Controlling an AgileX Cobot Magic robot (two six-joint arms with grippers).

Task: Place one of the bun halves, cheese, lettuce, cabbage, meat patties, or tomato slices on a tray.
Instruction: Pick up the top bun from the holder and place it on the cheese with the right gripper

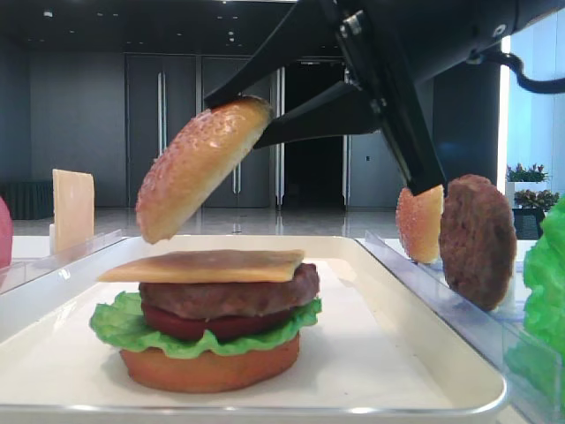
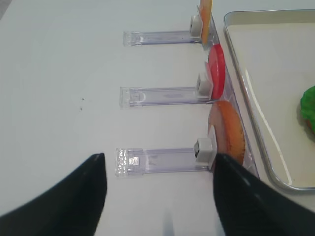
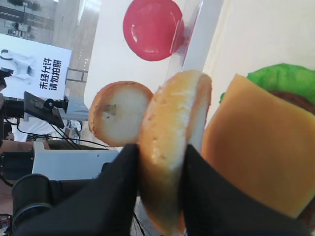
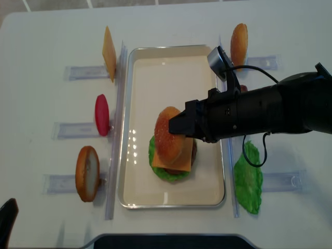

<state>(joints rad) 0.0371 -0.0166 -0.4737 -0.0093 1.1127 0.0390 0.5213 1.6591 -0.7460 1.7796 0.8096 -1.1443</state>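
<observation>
Right end effector (image 1: 231, 113) pinches the domed, sesame-speckled golden bun top (image 1: 198, 166), tilted above the square yellow-orange cheese slice (image 1: 205, 265) capping the stack on the shallow white tray (image 1: 380, 371); next, level, lower and release.

I could read only one sign (image 3: 34, 66), a white board in the background of the right wrist view. It carried bold dark Chinese characters beside a small picture, tilted but readable: no photos without permission.

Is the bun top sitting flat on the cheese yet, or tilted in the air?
Tilted and in the air. The bun top hangs steeply slanted in the right gripper, with a clear gap above the cheese.
</observation>
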